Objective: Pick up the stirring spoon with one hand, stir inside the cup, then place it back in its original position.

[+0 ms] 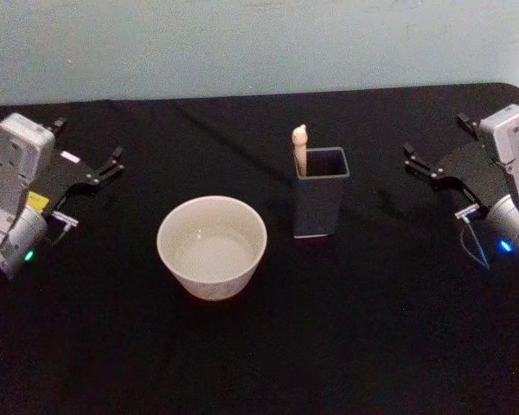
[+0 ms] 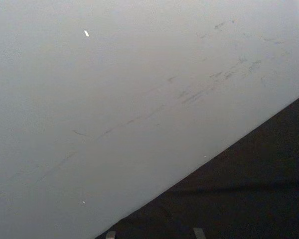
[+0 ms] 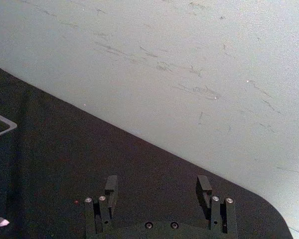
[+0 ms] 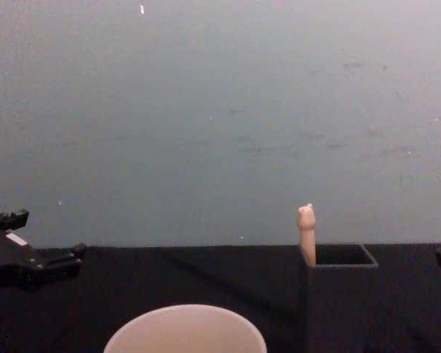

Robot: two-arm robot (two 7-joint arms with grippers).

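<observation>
Beige stirring spoon (image 1: 300,147) standing in grey holder (image 1: 320,203) beside cup (image 1: 212,246), wrist views show left tool (image 2: 153,233), right tool (image 3: 157,188) spread apart

Dim, even lighting is noted. The black tablecloth (image 1: 372,346) is rendered almost without detail. A faint diagonal shadow is cast behind the holder (image 1: 320,203). The wall (image 4: 206,110) is softly lit.

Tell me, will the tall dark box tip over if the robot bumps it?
It probably could. The holder is tall and narrow with thin walls, so a sideways nudge may tip it. It looks light too, with one slim stirring spoon standing in a corner, so it might slide instead.
</observation>
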